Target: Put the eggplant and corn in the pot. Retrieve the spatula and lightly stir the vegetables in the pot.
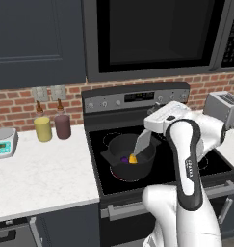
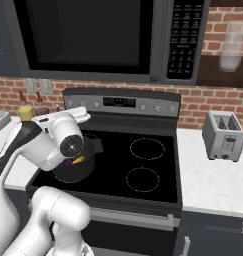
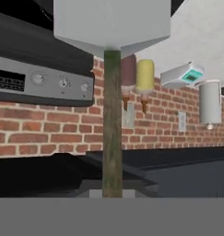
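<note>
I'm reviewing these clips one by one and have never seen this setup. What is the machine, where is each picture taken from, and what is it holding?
This is a rendered kitchen with a white robot arm on a mobile base. Two pictures come from cameras on that base, behind the arm to its left and right. The third comes from a camera on the hand, so it looks tilted.

On the stove sits a dark pot holding the purple eggplant and the yellow-orange corn. The claw is shut on the spatula, whose grey blade reaches down into the pot; the hand view looks along its greenish handle.

On the counter stand a yellow jar, a maroon jar and a scale. A toaster sits right of the stove.
</note>
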Tool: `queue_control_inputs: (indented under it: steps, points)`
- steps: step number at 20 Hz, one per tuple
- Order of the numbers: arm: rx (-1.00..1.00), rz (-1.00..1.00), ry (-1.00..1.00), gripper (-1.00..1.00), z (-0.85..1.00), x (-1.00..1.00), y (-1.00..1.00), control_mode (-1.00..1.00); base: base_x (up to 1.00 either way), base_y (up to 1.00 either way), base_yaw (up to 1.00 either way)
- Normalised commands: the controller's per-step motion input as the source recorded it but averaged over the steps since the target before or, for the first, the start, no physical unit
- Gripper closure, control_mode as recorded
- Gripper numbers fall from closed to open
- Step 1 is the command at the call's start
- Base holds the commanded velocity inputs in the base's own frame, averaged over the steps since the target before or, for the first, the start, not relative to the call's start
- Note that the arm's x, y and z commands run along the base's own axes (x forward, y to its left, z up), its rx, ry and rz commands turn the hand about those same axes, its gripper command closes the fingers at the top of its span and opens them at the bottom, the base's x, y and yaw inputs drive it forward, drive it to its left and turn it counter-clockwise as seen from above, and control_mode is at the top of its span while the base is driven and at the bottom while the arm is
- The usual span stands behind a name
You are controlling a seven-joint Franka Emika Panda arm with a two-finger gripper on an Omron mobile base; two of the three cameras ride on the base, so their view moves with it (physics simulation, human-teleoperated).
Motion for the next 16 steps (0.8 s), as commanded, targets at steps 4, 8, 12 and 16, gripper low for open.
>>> queue_control_inputs:
  steps: [4, 8, 12, 16]
  points:
    - [0.01, -0.07, 0.28, 1.00, -0.15, 0.65, 0.20, -1.00, 0.00, 0.00, 0.00]
    - [0.00, -0.03, 0.18, 1.00, -0.16, 0.62, 0.12, -1.00, 0.00, 0.00, 0.00]
    - [0.00, -0.01, 0.14, 1.00, -0.26, 0.58, 0.14, -1.00, 0.00, 0.00, 0.00]
    - [0.02, 0.00, 0.16, 1.00, -0.26, 0.56, 0.14, -1.00, 0.00, 0.00, 0.00]
